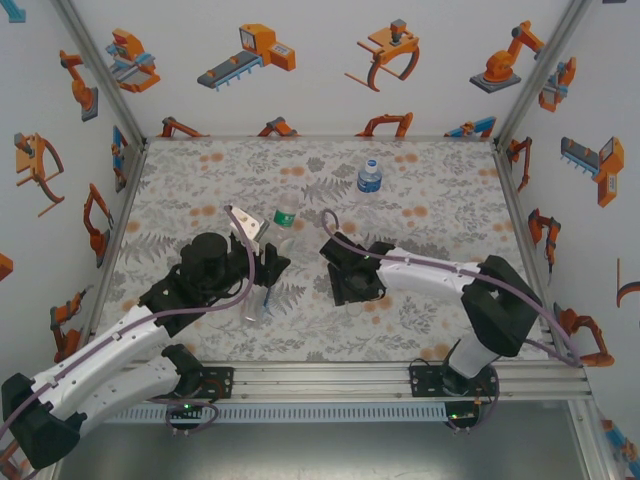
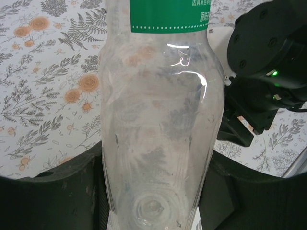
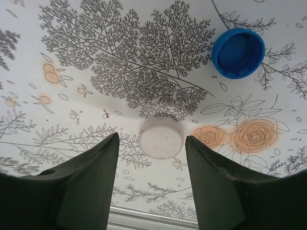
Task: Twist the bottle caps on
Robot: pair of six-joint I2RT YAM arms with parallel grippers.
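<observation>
Left jaws clamp a clear bottle point(image 2: 158, 120) mid-desk point(image 1: 430, 210). Right jaws stand open astride a white cap point(image 3: 161, 138) lying to its right. Best to centre, lower, then close squarely.

The green label point(image 2: 163, 14) on the clear bottle point(image 2: 158, 134) carries small white Chinese characters at its right edge, too small to read. The blue label point(image 1: 369, 183) on the far bottle point(image 1: 369, 172) shows no legible print.
</observation>
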